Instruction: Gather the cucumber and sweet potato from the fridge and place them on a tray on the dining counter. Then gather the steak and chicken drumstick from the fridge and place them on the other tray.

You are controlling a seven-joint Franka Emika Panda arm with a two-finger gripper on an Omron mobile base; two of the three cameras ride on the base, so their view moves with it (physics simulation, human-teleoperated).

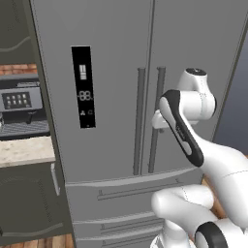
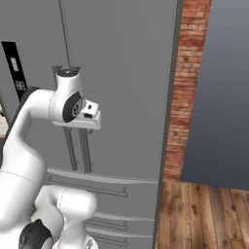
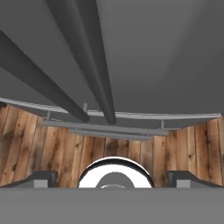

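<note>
While both fridge (image 1: pixel 111 87) doors stand shut, none of the task's gathering looks done: the cucumber, sweet potato, steak and chicken drumstick are presumably behind those doors, and neither tray nor the dining bench is visible, so everything is left, starting with opening a door.

From the left base view, the fridge fills the middle, with a dark display panel (image 1: pixel 83 87) on its left door and two vertical handles (image 1: pixel 139 121) flanking the centre seam. The arm's wrist reaches in against the right-hand handle (image 1: pixel 157 116), hiding the fingertips. To the left, a coffee machine (image 1: pixel 22 109) sits on a pale bench (image 1: pixel 26 150) beside dark cabinets; the other views lack this.

From the right base view, the wrist hovers just in front of the paired handles, and a drawer rail (image 2: pixel 92 187) runs below. A brick column (image 2: pixel 187 87), a grey wall and wooden floor (image 2: pixel 204 214) lie to the right.

From the hand view, the camera looks down along the handles (image 3: pixel 94 57) toward the drawer front and floorboards. The end effector (image 3: pixel 114 178) has its fingertips spread wide at the lower corners, gripping nothing, the handles passing ahead of them.
</note>
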